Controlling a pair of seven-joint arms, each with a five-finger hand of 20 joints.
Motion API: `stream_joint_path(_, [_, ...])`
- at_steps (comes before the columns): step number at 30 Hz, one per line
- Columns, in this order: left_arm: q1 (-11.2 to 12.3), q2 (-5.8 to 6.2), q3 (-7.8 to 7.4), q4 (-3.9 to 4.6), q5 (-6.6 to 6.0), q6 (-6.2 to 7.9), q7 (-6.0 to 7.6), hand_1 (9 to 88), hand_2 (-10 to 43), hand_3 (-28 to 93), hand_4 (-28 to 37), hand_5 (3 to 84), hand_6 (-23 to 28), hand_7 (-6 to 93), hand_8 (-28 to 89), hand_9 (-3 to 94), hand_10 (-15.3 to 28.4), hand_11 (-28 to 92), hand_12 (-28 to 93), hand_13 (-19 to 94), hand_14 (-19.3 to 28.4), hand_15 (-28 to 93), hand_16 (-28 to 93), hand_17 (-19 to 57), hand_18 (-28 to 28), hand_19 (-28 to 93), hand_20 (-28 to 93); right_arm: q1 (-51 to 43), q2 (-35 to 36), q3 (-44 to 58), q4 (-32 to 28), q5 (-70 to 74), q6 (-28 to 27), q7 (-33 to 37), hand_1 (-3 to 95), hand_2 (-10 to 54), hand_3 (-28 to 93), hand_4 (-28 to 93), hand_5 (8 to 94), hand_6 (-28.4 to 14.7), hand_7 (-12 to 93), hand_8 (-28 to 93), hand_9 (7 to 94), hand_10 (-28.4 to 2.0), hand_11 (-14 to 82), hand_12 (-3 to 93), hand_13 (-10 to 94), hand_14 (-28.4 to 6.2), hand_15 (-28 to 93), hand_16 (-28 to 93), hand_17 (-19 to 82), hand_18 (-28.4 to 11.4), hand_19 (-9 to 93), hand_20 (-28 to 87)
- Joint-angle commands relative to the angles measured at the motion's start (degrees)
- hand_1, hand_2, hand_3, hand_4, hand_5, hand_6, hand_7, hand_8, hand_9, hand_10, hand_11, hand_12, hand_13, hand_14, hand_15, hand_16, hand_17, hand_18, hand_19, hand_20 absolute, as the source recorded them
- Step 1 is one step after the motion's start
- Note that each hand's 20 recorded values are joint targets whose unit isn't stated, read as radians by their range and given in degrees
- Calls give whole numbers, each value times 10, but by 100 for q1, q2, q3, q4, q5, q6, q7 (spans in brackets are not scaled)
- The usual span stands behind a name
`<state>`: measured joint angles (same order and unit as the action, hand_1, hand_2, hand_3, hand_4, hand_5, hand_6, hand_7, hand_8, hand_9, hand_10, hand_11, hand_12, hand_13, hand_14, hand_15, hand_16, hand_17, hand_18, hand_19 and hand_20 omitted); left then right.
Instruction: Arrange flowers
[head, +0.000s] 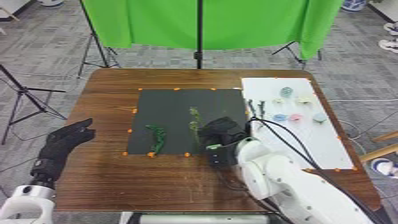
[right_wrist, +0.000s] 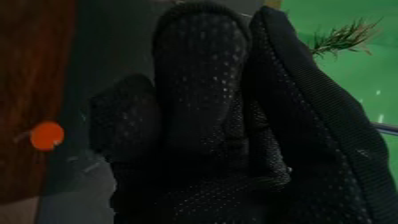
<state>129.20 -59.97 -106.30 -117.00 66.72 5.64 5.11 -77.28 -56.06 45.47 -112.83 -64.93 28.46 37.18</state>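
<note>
Right hand (right_wrist: 200, 95): fingers and thumb together, pinching sprig
Green sprig (right_wrist: 345, 38): light pressure (likely bruises)
Black mat (head: 162, 109): lower flat, clear of yellow-green stem (head: 195, 125)

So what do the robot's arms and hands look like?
The left arm and right arm are white and rounded, with black cables running along the right one. The left hand and right hand wear black fabric gloves; the right glove has a fine dotted texture.
</note>
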Motion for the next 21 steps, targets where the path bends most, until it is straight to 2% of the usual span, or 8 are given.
stream_joint_path(1, [27,-60,-25,-11,61,-129,-118,310,53,638,-221,448,61,90,-58,459,150,193,97,380,183,175,-22,78,138,188,166,77,-167,-106,39,19,3,30,607,-95,522,-166,747,-61,231,134,913,-123,158,264,937,-36,425,180,748,-53,747,275])
stream_joint_path(21, [45,-70,-54,-19,91,-175,-163,309,55,636,-221,447,60,91,-59,457,150,192,97,377,183,172,-22,76,138,184,164,20,-70,-311,56,172,135,-116,539,-95,595,-173,678,-57,174,107,879,-127,211,263,937,-35,395,221,741,-56,716,353])
